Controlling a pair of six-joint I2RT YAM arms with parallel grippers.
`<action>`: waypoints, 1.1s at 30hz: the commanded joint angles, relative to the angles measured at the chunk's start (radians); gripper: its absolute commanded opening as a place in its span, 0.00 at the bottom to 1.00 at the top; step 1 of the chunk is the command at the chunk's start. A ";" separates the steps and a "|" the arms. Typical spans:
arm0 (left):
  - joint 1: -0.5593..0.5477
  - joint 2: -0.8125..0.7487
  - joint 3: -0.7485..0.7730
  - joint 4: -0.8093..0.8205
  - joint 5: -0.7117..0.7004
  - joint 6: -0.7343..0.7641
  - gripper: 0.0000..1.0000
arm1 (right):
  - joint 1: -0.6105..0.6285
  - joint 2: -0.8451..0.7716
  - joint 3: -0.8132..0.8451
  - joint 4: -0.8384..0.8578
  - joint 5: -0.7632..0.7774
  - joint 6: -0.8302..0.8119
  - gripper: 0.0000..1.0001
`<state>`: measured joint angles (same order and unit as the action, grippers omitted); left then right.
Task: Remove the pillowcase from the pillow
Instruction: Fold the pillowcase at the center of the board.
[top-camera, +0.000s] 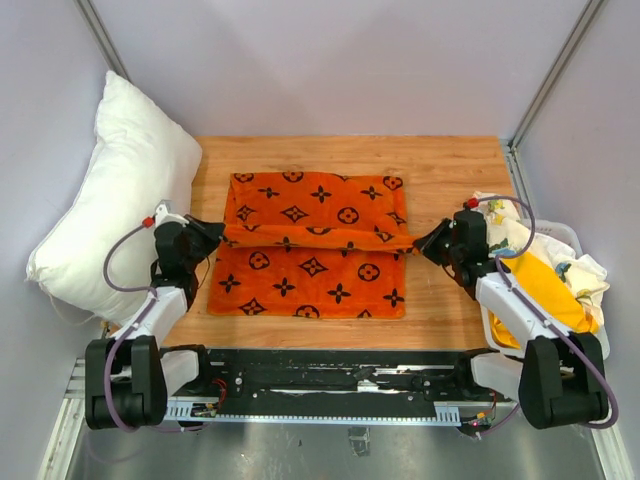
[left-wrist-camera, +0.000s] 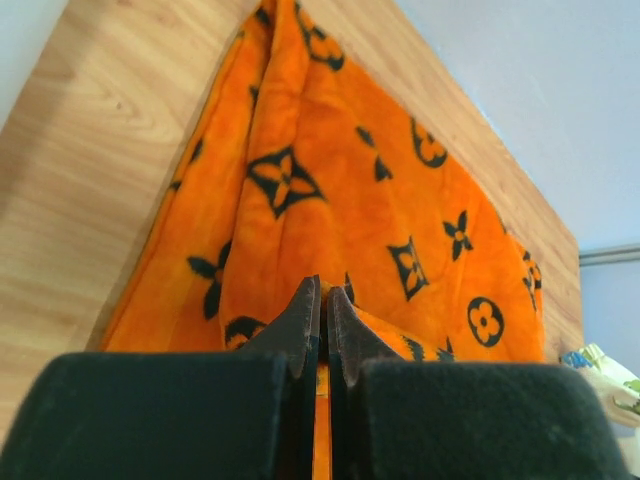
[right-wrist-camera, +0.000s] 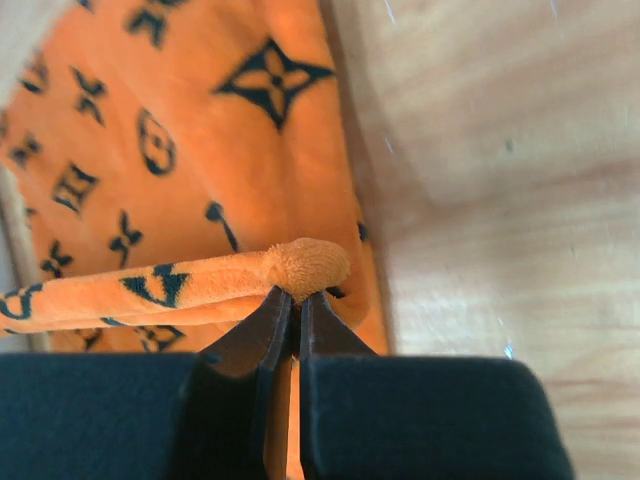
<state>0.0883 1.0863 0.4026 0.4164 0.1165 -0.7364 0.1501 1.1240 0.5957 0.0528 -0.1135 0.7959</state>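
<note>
The orange pillowcase with black motifs lies spread on the wooden table, folded along a stretched ridge across its middle. My left gripper is shut on the pillowcase's left edge. My right gripper is shut on the pillowcase's right edge, a bunched fuzzy corner. The fabric is held taut between them, a little above the table. The white pillow lies bare at the left, leaning against the wall, outside the case.
A white basket of mixed cloths, yellow and patterned, stands at the right edge. Grey walls close in the back and sides. The wooden table shows bare around the pillowcase. A black rail runs along the near edge.
</note>
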 joint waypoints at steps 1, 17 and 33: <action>0.021 0.007 -0.035 -0.013 0.009 -0.003 0.00 | -0.012 0.034 -0.042 -0.054 -0.053 -0.056 0.01; 0.059 -0.146 0.367 -0.364 -0.043 0.112 0.00 | 0.132 -0.125 0.278 -0.321 0.080 -0.249 0.01; 0.059 -0.475 -0.163 -0.541 -0.081 -0.067 0.00 | 0.286 -0.188 -0.052 -0.411 0.161 -0.211 0.01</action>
<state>0.1368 0.6186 0.3290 -0.1219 -0.0013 -0.6907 0.4301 0.9363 0.5507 -0.3290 -0.0189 0.5884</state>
